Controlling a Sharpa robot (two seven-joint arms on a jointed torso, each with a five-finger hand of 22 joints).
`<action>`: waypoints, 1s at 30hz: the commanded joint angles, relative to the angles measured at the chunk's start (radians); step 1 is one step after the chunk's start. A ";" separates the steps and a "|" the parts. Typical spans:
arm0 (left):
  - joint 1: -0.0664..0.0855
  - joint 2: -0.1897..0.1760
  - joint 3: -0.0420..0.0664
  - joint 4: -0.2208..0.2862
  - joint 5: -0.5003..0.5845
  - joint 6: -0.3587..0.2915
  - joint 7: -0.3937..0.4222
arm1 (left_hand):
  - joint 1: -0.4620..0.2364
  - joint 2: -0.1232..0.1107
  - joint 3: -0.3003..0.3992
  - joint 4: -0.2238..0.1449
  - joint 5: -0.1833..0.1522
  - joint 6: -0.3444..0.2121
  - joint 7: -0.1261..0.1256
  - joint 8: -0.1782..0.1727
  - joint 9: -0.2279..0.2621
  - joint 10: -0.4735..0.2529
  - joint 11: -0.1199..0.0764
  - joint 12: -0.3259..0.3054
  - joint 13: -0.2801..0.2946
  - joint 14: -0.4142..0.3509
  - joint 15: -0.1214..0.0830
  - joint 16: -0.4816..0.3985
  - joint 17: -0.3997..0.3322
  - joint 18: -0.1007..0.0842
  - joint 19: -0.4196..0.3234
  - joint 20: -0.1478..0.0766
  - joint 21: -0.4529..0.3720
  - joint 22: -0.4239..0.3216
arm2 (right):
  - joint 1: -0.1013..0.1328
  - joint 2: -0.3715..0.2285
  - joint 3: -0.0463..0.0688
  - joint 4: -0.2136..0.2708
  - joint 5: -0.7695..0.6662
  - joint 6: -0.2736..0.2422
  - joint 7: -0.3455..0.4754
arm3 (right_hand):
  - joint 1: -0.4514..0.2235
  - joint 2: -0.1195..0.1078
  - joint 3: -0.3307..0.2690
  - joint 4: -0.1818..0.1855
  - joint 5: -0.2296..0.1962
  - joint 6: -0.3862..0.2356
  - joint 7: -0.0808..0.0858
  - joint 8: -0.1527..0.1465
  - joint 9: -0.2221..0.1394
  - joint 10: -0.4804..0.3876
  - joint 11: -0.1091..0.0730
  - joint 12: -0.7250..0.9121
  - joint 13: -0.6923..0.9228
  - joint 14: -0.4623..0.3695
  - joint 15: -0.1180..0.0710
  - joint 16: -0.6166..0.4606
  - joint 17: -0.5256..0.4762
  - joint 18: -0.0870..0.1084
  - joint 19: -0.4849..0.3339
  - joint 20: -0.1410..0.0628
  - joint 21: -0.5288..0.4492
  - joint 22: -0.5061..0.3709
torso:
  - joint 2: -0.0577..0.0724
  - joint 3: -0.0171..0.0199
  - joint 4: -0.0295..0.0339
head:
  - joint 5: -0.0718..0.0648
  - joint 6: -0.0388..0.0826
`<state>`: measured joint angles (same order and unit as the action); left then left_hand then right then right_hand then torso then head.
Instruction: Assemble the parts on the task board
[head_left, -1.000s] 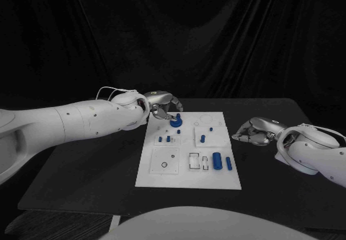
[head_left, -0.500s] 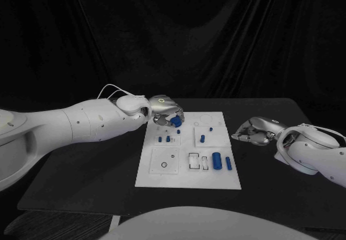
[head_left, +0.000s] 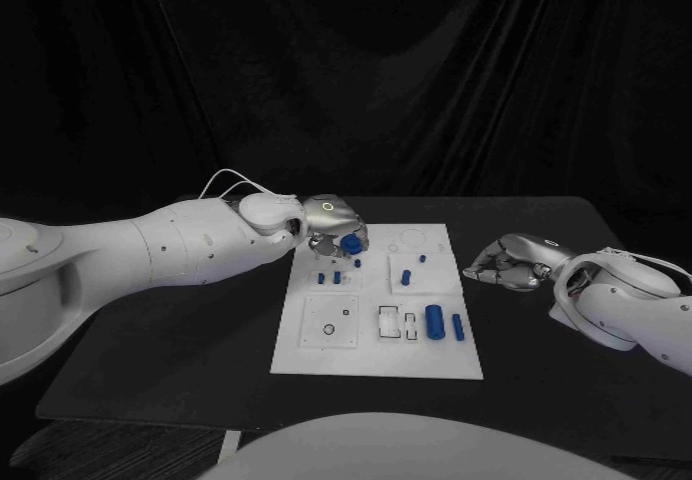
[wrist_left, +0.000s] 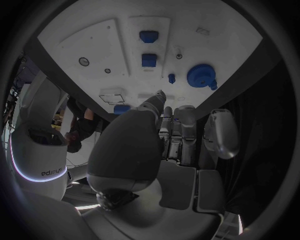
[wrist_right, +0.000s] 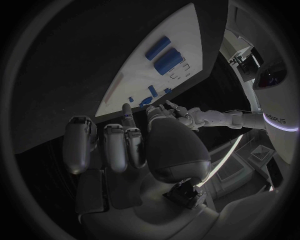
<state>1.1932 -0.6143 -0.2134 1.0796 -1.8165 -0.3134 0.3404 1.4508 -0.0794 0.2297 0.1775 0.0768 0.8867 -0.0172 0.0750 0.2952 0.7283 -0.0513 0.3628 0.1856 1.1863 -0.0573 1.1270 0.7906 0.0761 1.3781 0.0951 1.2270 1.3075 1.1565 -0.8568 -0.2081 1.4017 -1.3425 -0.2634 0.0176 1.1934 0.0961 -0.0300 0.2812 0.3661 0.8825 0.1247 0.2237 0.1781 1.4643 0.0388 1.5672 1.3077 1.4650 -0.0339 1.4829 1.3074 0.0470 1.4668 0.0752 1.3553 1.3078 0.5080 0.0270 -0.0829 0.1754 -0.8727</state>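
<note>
While the right hand (head_left: 508, 264) waits curled and empty off the board's right edge, the left hand (head_left: 329, 228) has dropped over the blue knob (wrist_left: 201, 76) near the board's (head_left: 378, 352) far edge; fingers apart, nothing held. Grasp looks imminent.

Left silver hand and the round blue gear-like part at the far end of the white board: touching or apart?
Apart. The left wrist view shows the left hand with bare white task board between its fingertips and the round blue part.
</note>
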 joint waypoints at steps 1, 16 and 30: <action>-0.006 0.010 0.001 -0.007 -0.015 0.028 -0.005 | -0.002 0.006 0.002 -0.007 -0.003 0.009 0.002 0.004 -0.004 0.017 0.003 -0.003 -0.005 -0.005 -0.001 0.007 -0.003 -0.004 0.002 0.002 -0.002 0.165 | -0.003 0.000 0.001 0.001 -0.002 -0.013 0.005 | 0.009 0.001 0.005 0.001 0.005 0.000 -0.004 -0.001 0.000 0.106 0.001 0.004 0.263 0.073 0.002 0.000 0.104 0.006 0.012 0.000 0.002 0.189 | -0.001 0.0005 0.0006 | 0.000 0.000; -0.035 0.073 0.001 -0.081 -0.015 0.059 -0.027 | 0.002 0.000 0.024 -0.009 0.005 0.031 0.011 0.006 -0.027 0.108 0.010 -0.024 -0.038 -0.007 -0.001 0.022 -0.023 -0.005 0.007 0.001 0.000 0.167 | -0.003 -0.003 0.001 0.005 -0.002 -0.012 0.003 | 0.009 0.000 0.005 0.001 0.006 0.000 -0.004 -0.001 0.000 0.106 0.001 0.004 0.263 0.073 0.002 -0.001 0.102 0.006 0.012 0.000 0.001 0.189 | -0.001 0.0002 0.0003 | -0.001 0.000; -0.051 0.115 0.001 -0.132 -0.015 0.069 -0.048 | 0.010 -0.005 0.041 -0.019 0.027 0.026 0.010 0.000 -0.038 0.122 0.011 -0.049 -0.054 -0.015 -0.001 0.021 -0.040 -0.004 0.004 0.000 -0.006 0.165 | -0.003 -0.002 0.001 0.006 -0.002 -0.008 0.002 | 0.009 0.000 0.005 0.001 0.006 0.000 -0.004 -0.001 0.000 0.106 0.001 0.004 0.263 0.073 0.002 -0.001 0.102 0.006 0.012 0.000 0.001 0.189 | 0.000 0.0003 0.0003 | -0.002 0.000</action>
<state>1.1444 -0.5035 -0.2130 0.9502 -1.8287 -0.2545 0.3008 1.4552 -0.0837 0.2655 0.1584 0.1008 0.9114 -0.0070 0.0813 0.2582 0.8451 -0.0409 0.3165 0.1326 1.1790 -0.0572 1.1460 0.7522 0.0764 1.3780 0.0951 1.2270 1.3074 1.1558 -0.8581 -0.2081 1.4049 -1.3425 -0.2637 0.0185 1.1934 0.0961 -0.0300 0.2812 0.3661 0.8825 0.1247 0.2237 0.1781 1.4643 0.0388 1.5672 1.3075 1.4650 -0.0339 1.4829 1.3073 0.0469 1.4668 0.0751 1.3553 1.3075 0.5078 0.0271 -0.0826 0.1750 -0.8727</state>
